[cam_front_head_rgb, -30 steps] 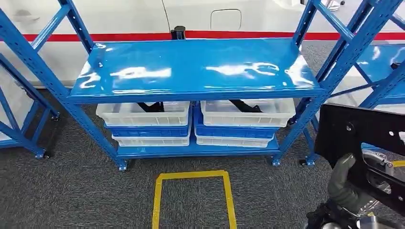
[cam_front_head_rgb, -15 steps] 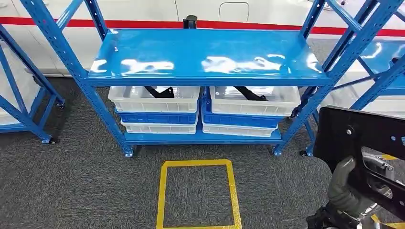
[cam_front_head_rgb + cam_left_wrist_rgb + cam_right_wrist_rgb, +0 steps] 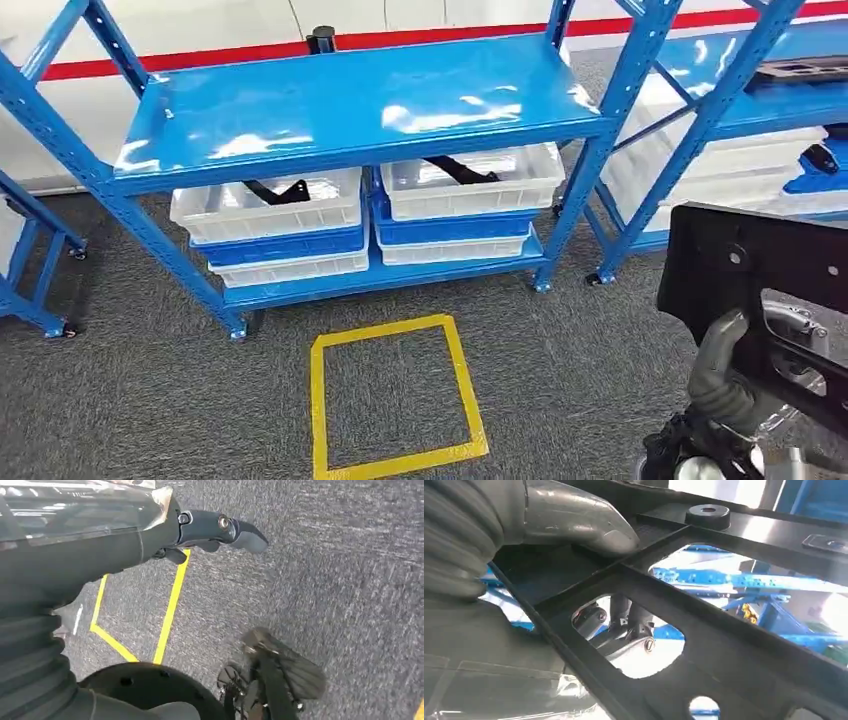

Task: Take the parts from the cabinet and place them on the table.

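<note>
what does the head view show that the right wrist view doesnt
Only the head view takes in the blue rack with its bare top shelf, the white and blue bins beneath it holding dark parts, the yellow tape square on the grey carpet, and a second rack to the right.

Only the right wrist view shows the fingers through a cutout in the part, and the raised round boss on it.

Both share the right hand gripping the black frame part, thumb pressed on its face.
</note>
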